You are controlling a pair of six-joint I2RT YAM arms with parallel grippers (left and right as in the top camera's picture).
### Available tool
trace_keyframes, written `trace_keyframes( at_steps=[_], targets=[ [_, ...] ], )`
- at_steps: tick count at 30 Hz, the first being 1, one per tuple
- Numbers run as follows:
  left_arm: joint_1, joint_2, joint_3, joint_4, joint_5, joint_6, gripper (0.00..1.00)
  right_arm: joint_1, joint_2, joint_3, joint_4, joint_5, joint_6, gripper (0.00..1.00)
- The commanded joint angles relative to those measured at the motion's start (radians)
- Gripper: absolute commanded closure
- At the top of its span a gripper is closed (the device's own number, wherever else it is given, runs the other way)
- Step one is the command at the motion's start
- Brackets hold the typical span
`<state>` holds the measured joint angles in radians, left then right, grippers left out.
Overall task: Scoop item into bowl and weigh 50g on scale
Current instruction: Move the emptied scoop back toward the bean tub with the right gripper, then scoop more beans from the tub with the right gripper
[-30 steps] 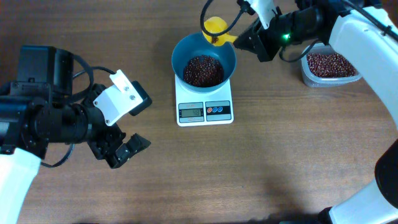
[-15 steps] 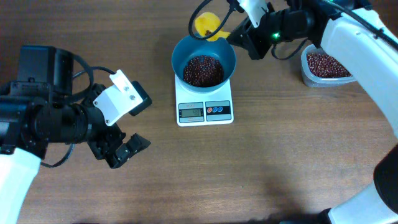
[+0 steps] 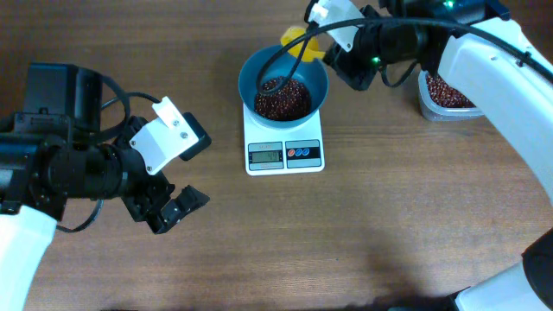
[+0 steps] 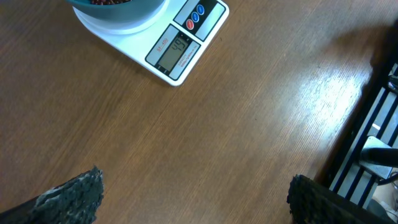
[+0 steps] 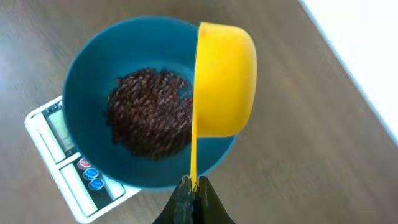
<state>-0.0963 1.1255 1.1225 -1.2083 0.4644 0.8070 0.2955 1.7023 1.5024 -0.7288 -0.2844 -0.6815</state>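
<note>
Yellow scoop [image 5: 224, 81] swings back over bowl [image 5: 87, 68] rim, tipped; right gripper [image 5: 191, 186] clamps its handle, left gripper [image 4: 193, 193] hangs released. Topping-up step. Next: read scale [image 4: 180, 50], adjust beans [image 5: 149, 118] toward 50g.

My left arm [image 3: 60, 164] is mostly black and blocky, with a white angular plate [image 3: 168, 138] fixed by small screws and a thin black cable [image 3: 125, 99] arching over it. My left gripper [image 3: 173, 207] is black, and its pads [image 4: 74, 193] are rough, pitted dark grey. My right arm [image 3: 492, 69] has smooth white shells over black joints. A green light [image 3: 374, 60] glows on its black wrist. My right gripper [image 5: 193, 196] has slim black fingers.
</note>
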Motion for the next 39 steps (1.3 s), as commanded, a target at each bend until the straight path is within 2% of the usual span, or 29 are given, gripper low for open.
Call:
trace_keyframes(
  at_steps=[1, 4, 5, 7, 9, 11, 13, 22, 33, 39],
  targets=[
    [0.006, -0.009, 0.015, 0.002, 0.018, -0.009, 0.01, -0.006, -0.068, 0.021, 0.07, 0.009, 0.002, 0.96],
    [0.006, -0.009, 0.015, 0.002, 0.018, -0.009, 0.01, -0.093, -0.172, 0.021, 0.122, 0.013, 0.02, 0.96],
    [0.006, -0.009, 0.015, 0.002, 0.018, -0.009, 0.01, -0.146, -0.19, 0.021, 0.118, 0.048, 0.078, 0.96],
    [0.006, -0.009, 0.015, 0.002, 0.018, -0.009, 0.01, -0.28, -0.187, 0.02, 0.027, 0.173, 0.166, 0.96],
    [0.006, -0.009, 0.015, 0.002, 0.018, -0.009, 0.01, -0.373, -0.173, 0.02, -0.075, 0.203, 0.227, 0.96],
    [0.006, -0.009, 0.015, 0.002, 0.018, -0.009, 0.01, -0.481, -0.154, 0.019, -0.206, 0.211, 0.394, 0.96],
    [0.006, -0.009, 0.015, 0.002, 0.018, -0.009, 0.02, -0.527, -0.139, 0.018, -0.264, 0.211, 0.56, 0.96],
    [0.006, -0.009, 0.015, 0.002, 0.018, -0.009, 0.01, -0.525, 0.096, -0.046, -0.282, 0.219, 0.559, 0.96],
    [0.006, -0.009, 0.015, 0.002, 0.018, -0.009, 0.01, -0.526, 0.118, -0.046, -0.285, 0.079, 0.56, 0.96],
    [0.006, -0.009, 0.015, 0.002, 0.018, -0.009, 0.01, -0.527, 0.118, -0.045, -0.285, 0.298, 0.56, 0.96]
  ],
)
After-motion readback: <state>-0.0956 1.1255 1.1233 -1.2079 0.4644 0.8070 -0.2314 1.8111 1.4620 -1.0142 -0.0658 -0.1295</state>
